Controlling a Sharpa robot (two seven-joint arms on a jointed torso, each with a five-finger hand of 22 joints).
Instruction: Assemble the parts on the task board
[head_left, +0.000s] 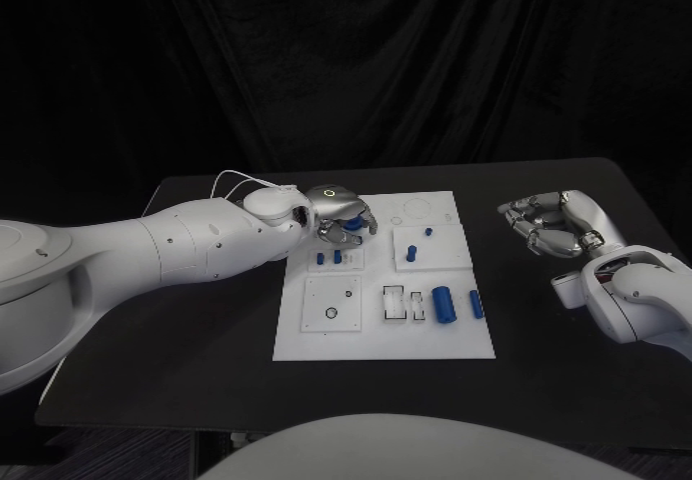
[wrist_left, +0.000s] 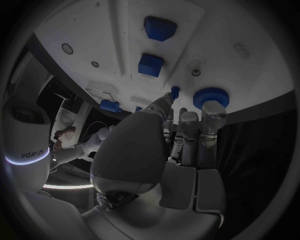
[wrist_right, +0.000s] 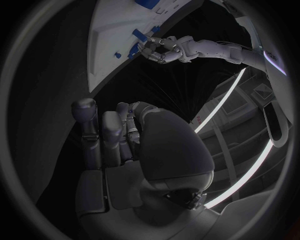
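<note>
Silver fingers of my left hand (head_left: 342, 215) are part open near a small blue part (wrist_left: 175, 92) over the white board (head_left: 433, 340); my right hand (head_left: 552, 225) is hanging curled, holding nothing.

Head camera looks down on the whole board (head_left: 382, 320) from afar; left wrist camera sits close above it; right wrist sees its edge.
</note>
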